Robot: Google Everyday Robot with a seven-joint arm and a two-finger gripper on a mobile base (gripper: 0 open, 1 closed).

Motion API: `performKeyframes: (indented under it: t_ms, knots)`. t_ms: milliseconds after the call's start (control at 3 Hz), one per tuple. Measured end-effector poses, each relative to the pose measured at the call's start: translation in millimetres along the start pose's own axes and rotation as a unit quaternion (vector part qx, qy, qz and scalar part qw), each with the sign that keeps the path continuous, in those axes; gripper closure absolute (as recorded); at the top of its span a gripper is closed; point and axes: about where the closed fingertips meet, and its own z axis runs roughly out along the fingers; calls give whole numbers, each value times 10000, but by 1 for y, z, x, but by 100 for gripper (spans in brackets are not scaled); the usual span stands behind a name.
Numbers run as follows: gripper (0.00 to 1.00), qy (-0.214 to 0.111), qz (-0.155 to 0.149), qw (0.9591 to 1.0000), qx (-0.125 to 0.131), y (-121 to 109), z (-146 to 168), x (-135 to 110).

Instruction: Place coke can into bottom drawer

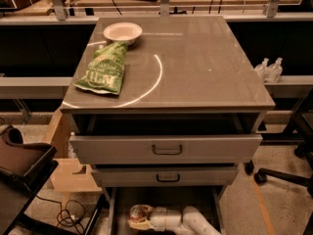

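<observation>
The white gripper [140, 221] lies in the grey metal bottom drawer [113, 207], red coke can [138, 212] at its tip. High above it, on the grey tabletop [205, 62], a green bag [103, 68] fronts a white bowl [122, 32].

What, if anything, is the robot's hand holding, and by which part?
The hand, low inside the open bottom drawer, holds the coke can by its side wall, near the base; the can's top is free.
</observation>
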Motion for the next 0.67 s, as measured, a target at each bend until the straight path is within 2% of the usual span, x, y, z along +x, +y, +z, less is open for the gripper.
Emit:
performKeyframes:
  t_ms: [667]
  knots:
    - [100,-329,-100,9993,134,7,8,16]
